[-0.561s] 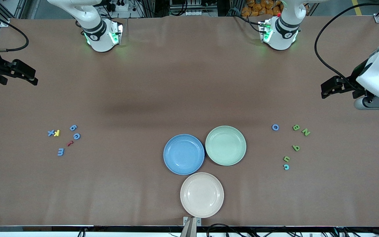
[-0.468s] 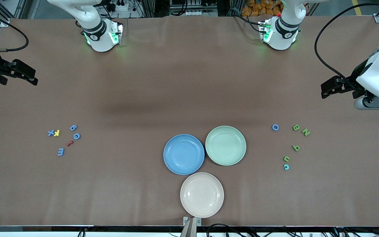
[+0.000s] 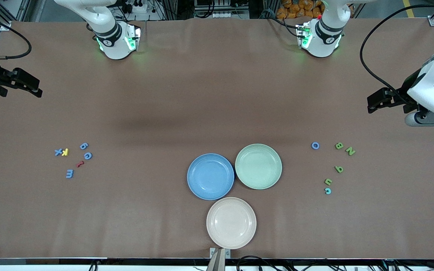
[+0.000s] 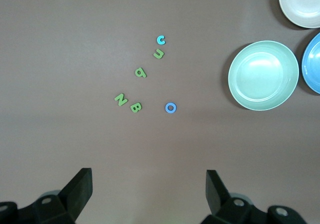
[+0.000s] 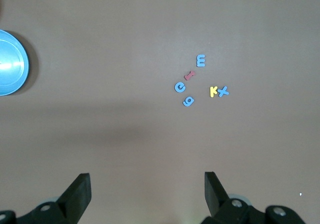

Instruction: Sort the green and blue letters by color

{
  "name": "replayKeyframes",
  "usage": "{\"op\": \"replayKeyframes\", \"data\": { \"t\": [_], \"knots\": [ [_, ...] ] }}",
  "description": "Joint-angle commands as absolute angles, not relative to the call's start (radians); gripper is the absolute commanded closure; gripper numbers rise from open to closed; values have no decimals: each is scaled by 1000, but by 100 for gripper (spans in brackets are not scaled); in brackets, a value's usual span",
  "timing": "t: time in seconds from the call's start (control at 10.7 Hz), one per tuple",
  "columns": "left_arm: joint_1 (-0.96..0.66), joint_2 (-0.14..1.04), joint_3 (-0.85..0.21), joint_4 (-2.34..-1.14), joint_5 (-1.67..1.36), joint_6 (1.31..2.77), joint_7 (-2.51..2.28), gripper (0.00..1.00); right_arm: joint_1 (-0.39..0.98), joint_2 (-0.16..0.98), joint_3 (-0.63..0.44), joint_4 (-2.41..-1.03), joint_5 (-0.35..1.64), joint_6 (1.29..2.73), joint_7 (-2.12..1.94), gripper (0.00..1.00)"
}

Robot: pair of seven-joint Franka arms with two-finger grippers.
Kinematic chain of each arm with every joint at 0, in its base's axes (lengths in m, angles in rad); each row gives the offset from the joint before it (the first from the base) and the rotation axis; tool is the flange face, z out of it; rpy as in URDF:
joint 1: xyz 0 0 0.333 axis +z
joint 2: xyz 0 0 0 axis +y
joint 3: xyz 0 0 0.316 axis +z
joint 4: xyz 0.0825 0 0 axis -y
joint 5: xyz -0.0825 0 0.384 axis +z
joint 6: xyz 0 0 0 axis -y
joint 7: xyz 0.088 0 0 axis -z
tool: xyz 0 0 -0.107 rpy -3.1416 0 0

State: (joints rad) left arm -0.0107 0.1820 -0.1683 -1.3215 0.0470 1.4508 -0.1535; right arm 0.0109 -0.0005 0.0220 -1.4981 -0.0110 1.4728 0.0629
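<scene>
Brown table (image 3: pixel 202 94); right gripper (image 3: pixel 32 90) (fingers spread) partly cropped.

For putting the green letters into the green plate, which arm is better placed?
Left. The left gripper hangs open at the table end where the green letters lie, with the green plate nearby. The right gripper, also open, is at the other end, above the blue letters.

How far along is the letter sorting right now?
Nothing is sorted yet: the blue plate and green plate hold no letters. Nothing is in hand; the left gripper and right gripper are open above bare table. Left to do: the blue letters near the right arm's end and the green letters with a blue O near the left arm's end.
</scene>
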Motion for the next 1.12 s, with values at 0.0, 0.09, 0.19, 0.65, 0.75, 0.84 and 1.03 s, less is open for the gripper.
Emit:
{"op": "replayKeyframes", "data": {
  "t": [0.0,0.09,0.19,0.65,0.75,0.84,1.03],
  "knots": [
    [-3,186,-164,-1336,25,1460,-137,0,-9,-12,29,-1517,-11,1468,46,0],
    [-3,189,-164,-1338,25,1462,-137,0,-12,-11,28,-1535,-11,1480,46,0],
    [-3,205,-164,-1336,25,1462,-137,0,-12,-8,26,-1561,-11,1503,43,0],
    [52,264,-170,-1413,28,1578,-100,0,-51,8,25,-1817,-21,1788,-60,0],
    [55,291,-170,-1414,31,1601,-98,0,-54,21,23,-1851,-25,1839,-67,0],
    [61,313,-170,-1428,32,1638,-98,0,-54,32,23,-1882,-28,1880,-71,0],
    [89,315,-170,-1539,32,1783,-74,0,-70,93,23,-1916,-29,1975,-68,0]
  ]
}}
